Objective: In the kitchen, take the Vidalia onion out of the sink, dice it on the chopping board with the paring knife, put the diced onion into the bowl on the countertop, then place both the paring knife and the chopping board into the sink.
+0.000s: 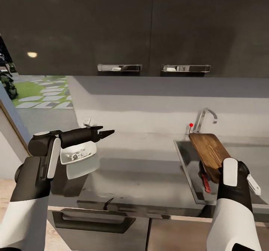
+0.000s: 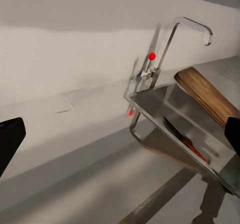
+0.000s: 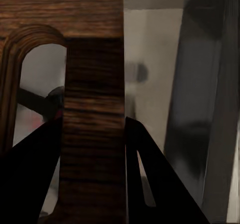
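Beside the chrome faucet with its small red knob point(image 1: 204, 119), the right gripper point(image 3: 92, 134) is clamping the thick dark-brown wooden chopping board point(image 1: 209, 150) by its slot end, tilted lengthwise over the stainless-steel sink point(image 1: 186, 161) where the red-handled paring knife point(image 1: 205, 181) is lying, while the left gripper point(image 1: 106, 133) is hovering with jaws spread above the small white squarish bowl point(image 1: 78, 155).

No readable text, seemingly.

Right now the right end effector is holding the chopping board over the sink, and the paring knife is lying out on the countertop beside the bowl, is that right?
Not quite. The paring knife lies inside the sink, as the head view shows, not on the countertop. The right end effector does hold the chopping board over the sink.
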Robot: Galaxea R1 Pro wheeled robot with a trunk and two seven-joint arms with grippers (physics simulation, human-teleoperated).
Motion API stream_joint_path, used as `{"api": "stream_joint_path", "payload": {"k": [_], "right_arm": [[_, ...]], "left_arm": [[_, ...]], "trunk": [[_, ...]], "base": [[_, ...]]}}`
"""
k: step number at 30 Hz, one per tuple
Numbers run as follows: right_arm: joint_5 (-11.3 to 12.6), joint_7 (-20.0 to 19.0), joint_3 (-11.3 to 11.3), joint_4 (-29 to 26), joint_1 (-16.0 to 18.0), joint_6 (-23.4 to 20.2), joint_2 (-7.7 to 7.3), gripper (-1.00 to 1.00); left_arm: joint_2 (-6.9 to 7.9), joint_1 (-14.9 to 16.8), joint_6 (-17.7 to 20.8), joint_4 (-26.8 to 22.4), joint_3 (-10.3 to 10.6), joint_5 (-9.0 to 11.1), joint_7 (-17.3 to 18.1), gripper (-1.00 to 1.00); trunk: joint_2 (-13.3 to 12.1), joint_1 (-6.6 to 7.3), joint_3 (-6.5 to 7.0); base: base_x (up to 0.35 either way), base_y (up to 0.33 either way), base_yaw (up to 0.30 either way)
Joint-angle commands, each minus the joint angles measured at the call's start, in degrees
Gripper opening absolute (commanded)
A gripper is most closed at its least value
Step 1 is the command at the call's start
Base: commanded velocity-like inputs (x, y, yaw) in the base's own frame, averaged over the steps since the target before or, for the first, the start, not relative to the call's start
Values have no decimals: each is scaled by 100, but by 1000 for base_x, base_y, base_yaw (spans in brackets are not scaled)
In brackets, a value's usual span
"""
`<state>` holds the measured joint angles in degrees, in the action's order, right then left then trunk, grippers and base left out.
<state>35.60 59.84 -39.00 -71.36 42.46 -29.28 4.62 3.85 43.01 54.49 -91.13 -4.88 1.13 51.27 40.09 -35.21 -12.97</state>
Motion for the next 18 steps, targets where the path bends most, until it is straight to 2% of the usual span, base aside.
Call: {"api": "stream_joint_path", "payload": {"k": [1, 6, 18], "right_arm": [[52, 77, -5, -10, 8, -30, 4, -100], [105, 251, 5, 3, 8, 106, 4, -100], [122, 291, 6, 115, 6, 251, 7, -100]], "left_arm": [[-2, 6, 45, -1, -5, 10, 14, 100], [-6, 6, 45, -1, -5, 10, 14, 100], [-7, 6, 39, -1, -5, 10, 14, 100]], "trunk": [[8, -2, -9], [8, -2, -9], [8, -2, -9]], "base": [[0, 0, 0], [0, 0, 0], [1, 0, 0]]}}
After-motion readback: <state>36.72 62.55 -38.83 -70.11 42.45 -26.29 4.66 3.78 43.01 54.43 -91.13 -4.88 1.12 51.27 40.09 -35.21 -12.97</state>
